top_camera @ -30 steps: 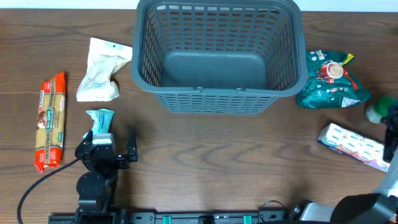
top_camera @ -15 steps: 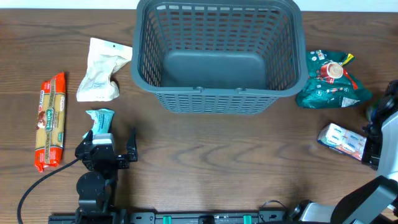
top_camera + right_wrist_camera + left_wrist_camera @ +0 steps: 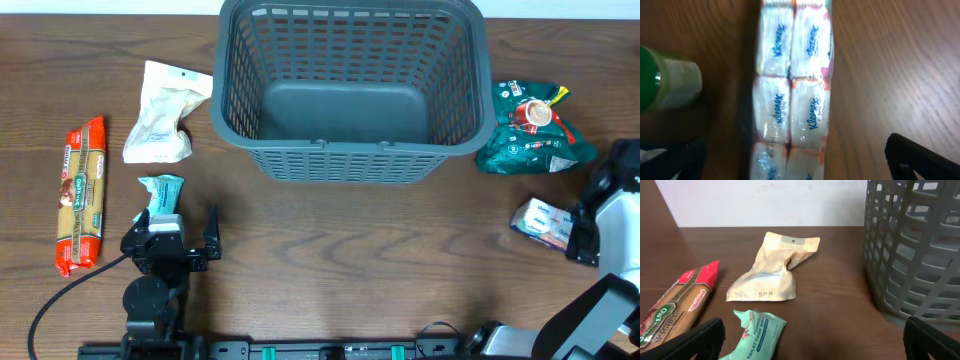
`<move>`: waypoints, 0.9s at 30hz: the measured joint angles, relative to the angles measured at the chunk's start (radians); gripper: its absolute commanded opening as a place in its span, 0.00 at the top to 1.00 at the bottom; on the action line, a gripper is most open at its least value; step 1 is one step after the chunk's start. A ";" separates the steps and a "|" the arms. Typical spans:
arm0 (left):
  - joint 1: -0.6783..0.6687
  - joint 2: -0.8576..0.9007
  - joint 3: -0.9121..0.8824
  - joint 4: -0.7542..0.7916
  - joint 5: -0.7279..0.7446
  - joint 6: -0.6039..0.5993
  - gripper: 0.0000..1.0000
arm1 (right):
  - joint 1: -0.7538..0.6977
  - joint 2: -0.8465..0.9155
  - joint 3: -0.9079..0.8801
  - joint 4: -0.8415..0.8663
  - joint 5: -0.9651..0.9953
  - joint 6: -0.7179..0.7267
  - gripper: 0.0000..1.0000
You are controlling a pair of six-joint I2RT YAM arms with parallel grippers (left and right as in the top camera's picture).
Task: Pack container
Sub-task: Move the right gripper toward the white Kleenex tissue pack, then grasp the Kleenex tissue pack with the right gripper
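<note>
Wooden bench (image 3: 330,270); container (image 3: 350,162) upright at its far middle, nothing inside.
Left hand (image 3: 176,228) spread wide, front-left of container, beside teal packet (image 3: 160,190). Right hand (image 3: 795,160) spread wide over tissue pack (image 3: 792,100), right of container.

A dark wooden table (image 3: 330,250) meets a plain pale wall (image 3: 765,202).

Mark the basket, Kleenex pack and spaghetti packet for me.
basket (image 3: 345,160), overhead view, front lattice wall.
Kleenex pack (image 3: 790,107), right wrist view, middle of wrapper.
spaghetti packet (image 3: 82,195), overhead view, label at mid-length.
</note>
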 measured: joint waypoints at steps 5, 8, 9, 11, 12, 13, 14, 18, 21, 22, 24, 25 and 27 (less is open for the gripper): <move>0.000 0.000 0.000 0.000 0.000 0.000 0.01 | 0.000 0.000 -0.076 0.084 -0.010 -0.001 0.01; 0.000 0.000 0.000 0.000 0.000 0.000 0.01 | 0.000 0.000 -0.119 0.142 -0.012 -0.001 0.01; 0.000 0.000 0.000 0.000 0.000 0.000 0.01 | 0.000 0.000 -0.130 0.158 -0.013 -0.001 0.01; 0.000 0.000 0.000 0.000 0.000 0.000 0.01 | 0.000 0.000 -0.151 0.195 -0.014 -0.013 0.01; 0.000 0.000 0.000 0.000 0.000 0.000 0.01 | 0.000 0.000 -0.162 0.219 -0.019 -0.025 0.01; 0.000 0.000 0.000 0.000 0.000 0.000 0.01 | 0.000 0.000 -0.168 0.235 -0.024 -0.036 0.01; 0.000 0.000 0.000 0.000 0.000 0.000 0.01 | 0.000 0.000 -0.175 0.251 -0.032 -0.048 0.01; 0.000 0.000 0.000 0.000 0.000 0.000 0.01 | -0.001 0.008 -0.180 0.269 -0.052 -0.074 0.01; 0.000 0.000 0.000 0.000 0.000 0.000 0.01 | -0.002 0.029 -0.180 0.272 -0.066 -0.083 0.01; 0.000 0.000 0.000 0.000 0.000 0.000 0.01 | -0.002 0.041 -0.180 0.272 -0.073 -0.085 0.01; 0.000 0.000 0.000 0.000 0.000 0.000 0.01 | -0.002 0.064 -0.181 0.272 -0.089 -0.086 0.01; 0.000 0.000 0.000 0.000 0.000 0.000 0.01 | -0.002 0.075 -0.181 0.272 -0.096 -0.087 0.01; 0.000 0.000 0.000 0.000 0.000 0.000 0.01 | -0.002 0.106 -0.181 0.269 -0.110 -0.089 0.01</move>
